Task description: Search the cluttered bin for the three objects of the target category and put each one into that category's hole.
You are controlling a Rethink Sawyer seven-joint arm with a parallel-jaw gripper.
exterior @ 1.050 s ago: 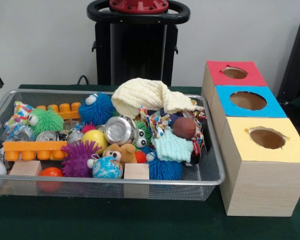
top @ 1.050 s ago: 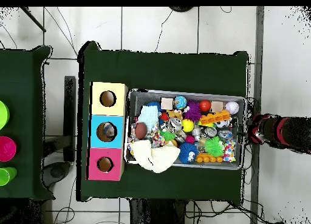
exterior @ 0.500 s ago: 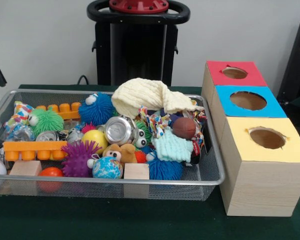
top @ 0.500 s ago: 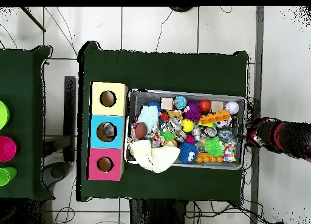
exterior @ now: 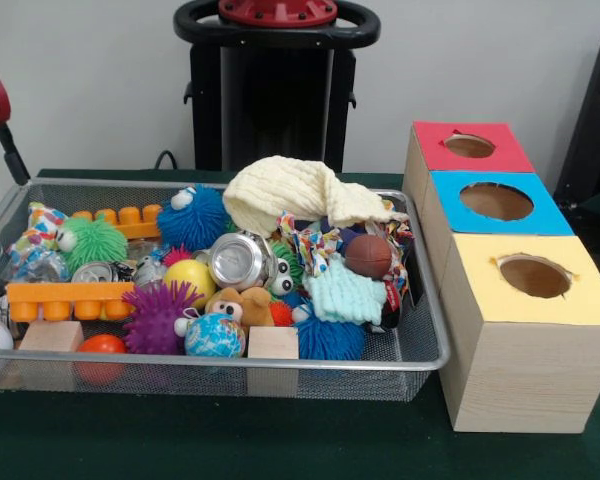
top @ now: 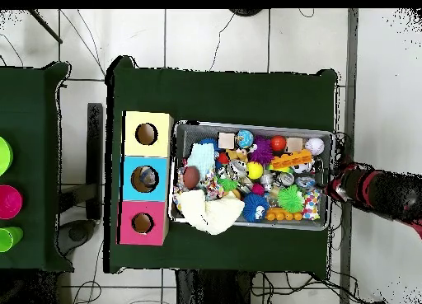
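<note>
Right now my arm point(top: 375, 191) is reaching in over one short end of the wire bin point(exterior: 420, 352), and whether my fingers are spread or closed cannot be told from either view; nothing shows in their hold. Inside, the orange toy brick point(exterior: 68, 299) is lying flat with its long axis running along the bin's length, studs facing the front rim. A dented silver can point(exterior: 238, 260) is lying on its side, its round end facing the front. A yellow cloth point(exterior: 290, 193) is draping over the heap. Beside the bin's other end, three boxes are standing in a row on the tabletop point(top: 222, 95): red point(exterior: 468, 146), blue point(exterior: 496, 201), yellow point(exterior: 533, 275), each with a round hole facing up.
</note>
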